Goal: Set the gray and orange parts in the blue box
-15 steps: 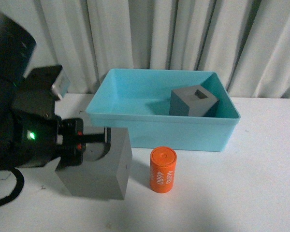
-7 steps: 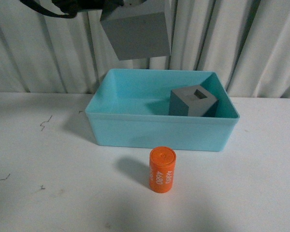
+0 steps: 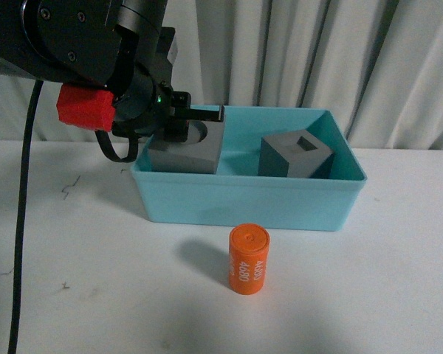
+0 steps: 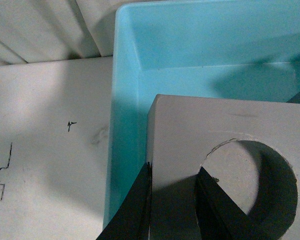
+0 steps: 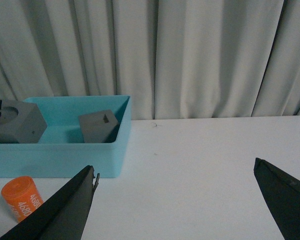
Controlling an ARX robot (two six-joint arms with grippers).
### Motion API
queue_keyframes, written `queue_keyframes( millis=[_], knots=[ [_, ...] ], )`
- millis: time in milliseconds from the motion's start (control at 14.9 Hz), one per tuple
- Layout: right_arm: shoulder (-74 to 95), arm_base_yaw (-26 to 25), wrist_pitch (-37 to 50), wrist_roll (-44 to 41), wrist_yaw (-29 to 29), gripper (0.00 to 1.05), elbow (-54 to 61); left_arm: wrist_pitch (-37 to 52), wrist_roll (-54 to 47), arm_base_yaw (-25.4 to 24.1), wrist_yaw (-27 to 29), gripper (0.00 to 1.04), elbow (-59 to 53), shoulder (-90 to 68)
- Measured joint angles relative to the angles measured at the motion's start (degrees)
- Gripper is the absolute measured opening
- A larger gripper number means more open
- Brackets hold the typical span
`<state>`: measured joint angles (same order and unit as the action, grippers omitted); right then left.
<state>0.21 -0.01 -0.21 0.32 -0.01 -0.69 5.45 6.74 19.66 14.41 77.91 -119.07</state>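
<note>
Left end effector (image 3: pixel 194 118) clamps the recessed gray cube (image 3: pixel 184 153) inside the left end of the blue box (image 3: pixel 244 200); I judge the orange cylinder (image 3: pixel 249 259), upright on the surface (image 3: pixel 74 295) before the box, nearer the left end effector than the wide-open, empty right end effector (image 5: pixel 175 167).

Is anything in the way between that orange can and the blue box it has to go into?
Nothing visible lies between the orange cylinder and the blue box except the box's own front wall, which it would have to be lifted over. Inside, the round-recess cube and the slotted cube leave a gap between them.
</note>
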Motion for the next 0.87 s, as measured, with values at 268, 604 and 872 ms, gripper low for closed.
queue_keyframes(
  millis=[268, 604, 872],
  knots=[
    [0.0, 0.0, 0.0, 0.0, 0.0, 0.98, 0.0, -0.7, 0.0, 0.0, 0.2, 0.2, 1.6, -2.0],
    [0.0, 0.0, 0.0, 0.0, 0.0, 0.98, 0.0, -0.9, 0.3, -0.3, 0.2, 0.44, 2.9, -2.9],
    [0.0, 0.0, 0.0, 0.0, 0.0, 0.98, 0.0, -1.9, 6.4, -0.7, -2.6, 1.0, -3.8, 3.3]
  ],
)
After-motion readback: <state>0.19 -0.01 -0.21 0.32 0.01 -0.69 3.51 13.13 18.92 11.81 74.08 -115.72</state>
